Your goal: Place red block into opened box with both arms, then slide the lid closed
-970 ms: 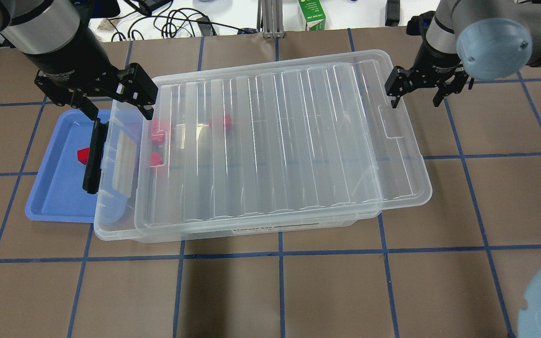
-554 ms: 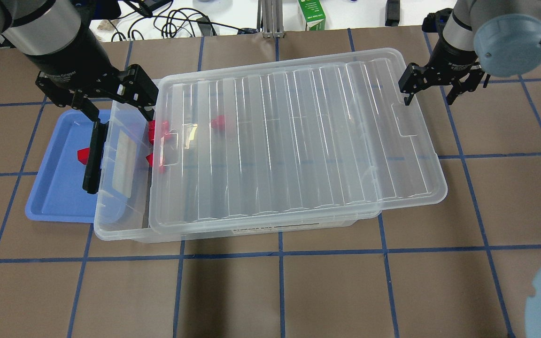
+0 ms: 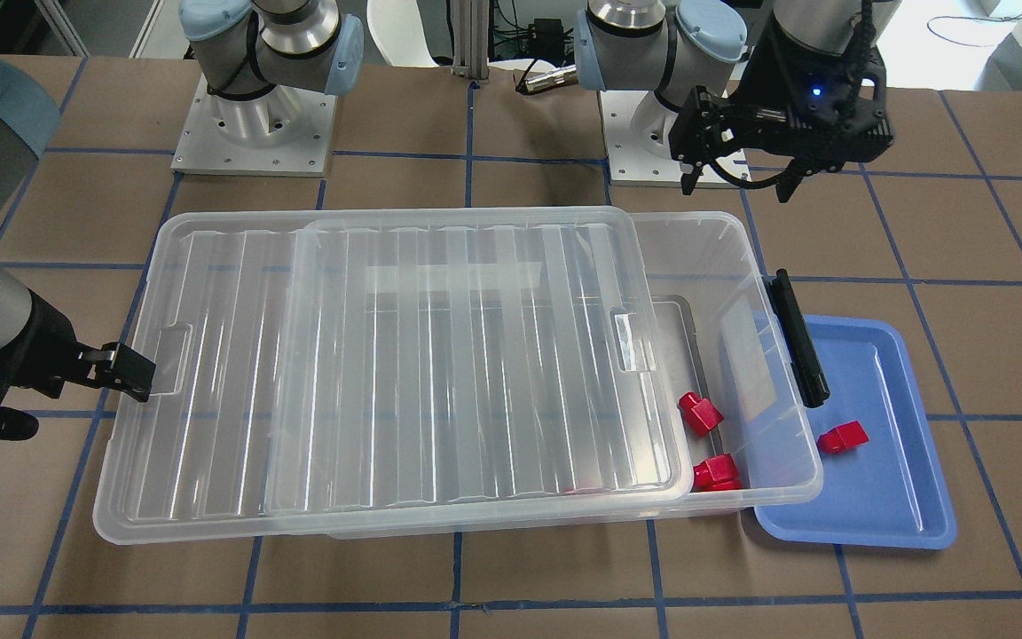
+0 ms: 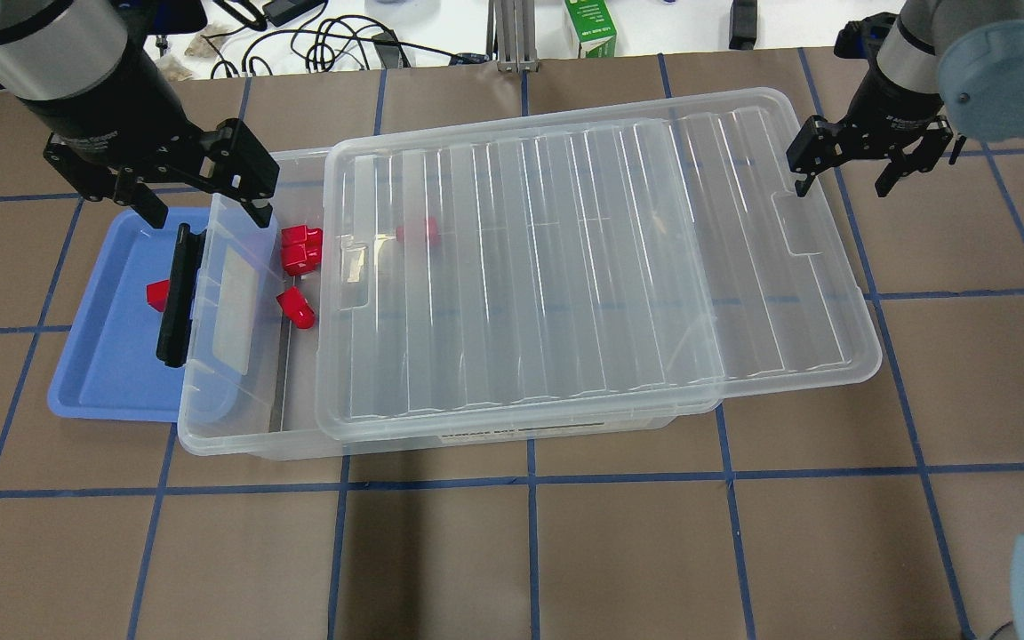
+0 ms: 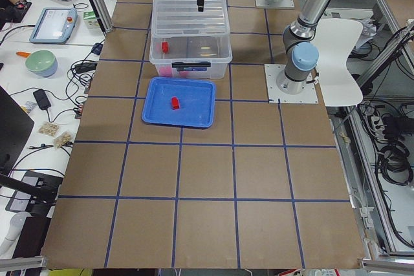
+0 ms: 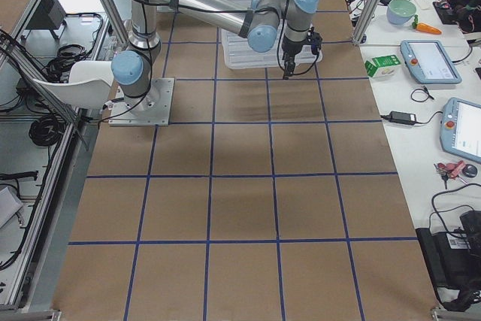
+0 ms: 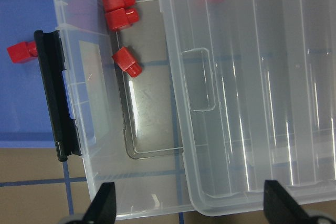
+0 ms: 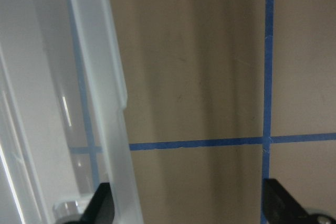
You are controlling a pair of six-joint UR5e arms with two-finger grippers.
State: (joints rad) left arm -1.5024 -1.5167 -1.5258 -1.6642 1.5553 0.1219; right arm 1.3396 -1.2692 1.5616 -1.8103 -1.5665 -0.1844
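Observation:
The clear box (image 4: 210, 427) lies across the table with its black clip (image 4: 176, 298) at the left end. The ribbed lid (image 4: 565, 267) sits shifted right and overhangs the right end, so a strip of the box is uncovered on the left. Three red blocks (image 4: 301, 258) lie in that strip, and another red block (image 4: 419, 233) shows through the lid. One red block (image 4: 157, 295) lies in the blue tray (image 4: 94, 356). My left gripper (image 4: 210, 216) hangs open and empty over the box's far left corner. My right gripper (image 4: 842, 185) is open, one finger at the lid's right edge.
The blue tray is tucked against the box's left end, under the clip. A green carton (image 4: 590, 28) and cables lie beyond the table's far edge. Bare brown table with blue tape lines (image 4: 530, 551) stretches in front of the box.
The lid has slid to the right, uncovering more of the box's left end. My right gripper moved right with it. My left gripper drew back slightly to the left.

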